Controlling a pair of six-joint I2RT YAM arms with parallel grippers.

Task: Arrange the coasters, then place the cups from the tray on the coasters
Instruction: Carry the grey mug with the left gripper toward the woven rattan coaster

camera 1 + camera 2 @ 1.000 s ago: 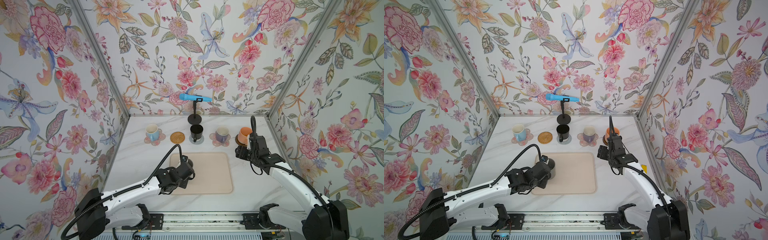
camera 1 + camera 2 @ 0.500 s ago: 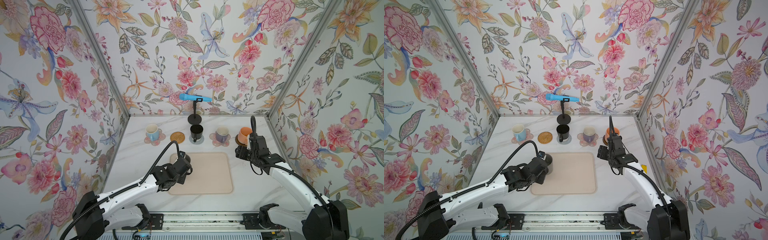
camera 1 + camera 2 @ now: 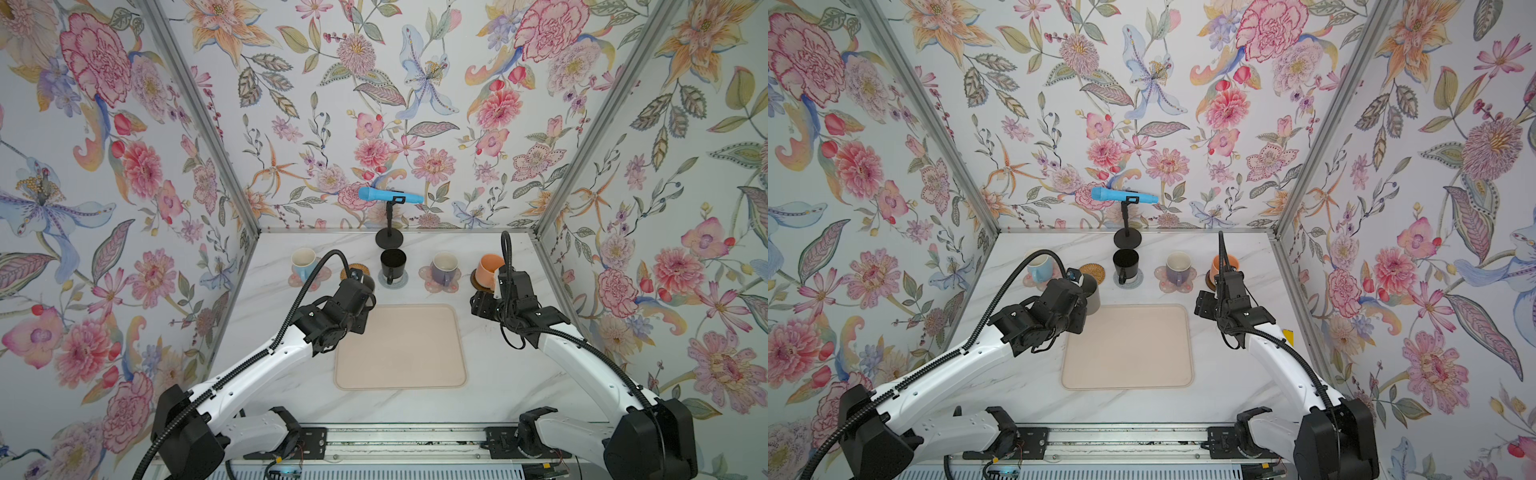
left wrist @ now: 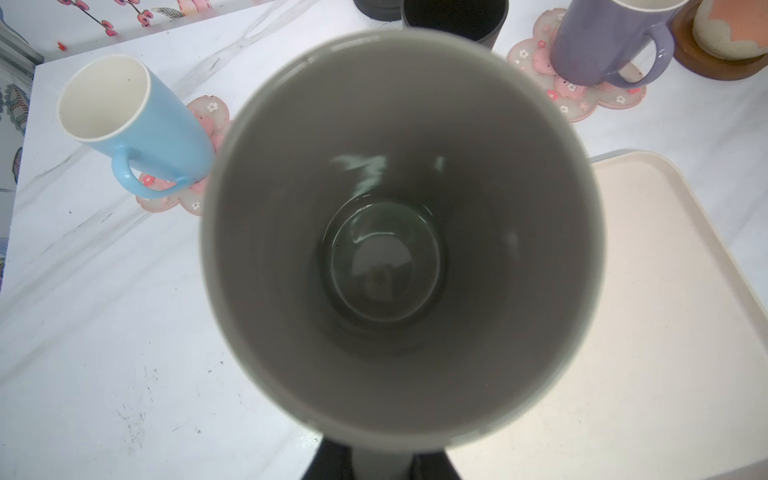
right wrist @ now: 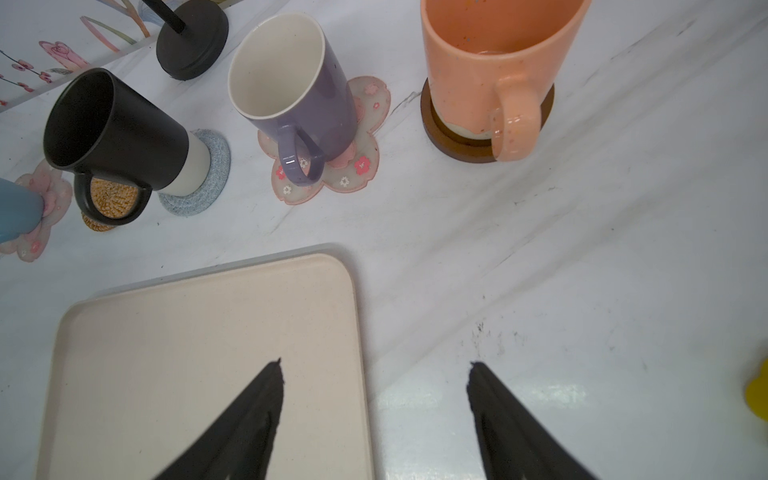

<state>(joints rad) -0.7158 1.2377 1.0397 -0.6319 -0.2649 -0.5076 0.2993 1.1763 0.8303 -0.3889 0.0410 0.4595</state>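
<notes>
**Grey mug**: upright, mouth up, clamped at its near side by the left gripper, whose jaws are closed tight. A grey part of the mug shows between the two dark fingers. It cannot be told whether the base touches the table.

**Rattan coaster**: bare, just beyond the held mug.

**Light blue mug**: beyond the left gripper and to its left, standing on a pink flower coaster.

**Black mug**: beyond the left gripper and to its right, on the grey-blue crocheted coaster.

**Purple mug**: beyond the right gripper and to its left, on the second pink flower coaster.

**Orange mug**: just beyond the right gripper, on the dark brown disc.

**Right gripper**: jaws spread wide, holding nothing, above the tray's far right corner and the marble table.

**Tray**: bare, between the two grippers and nearer the arm bases.

**Black stand base**: behind the black mug, carrying a blue bar.
</notes>
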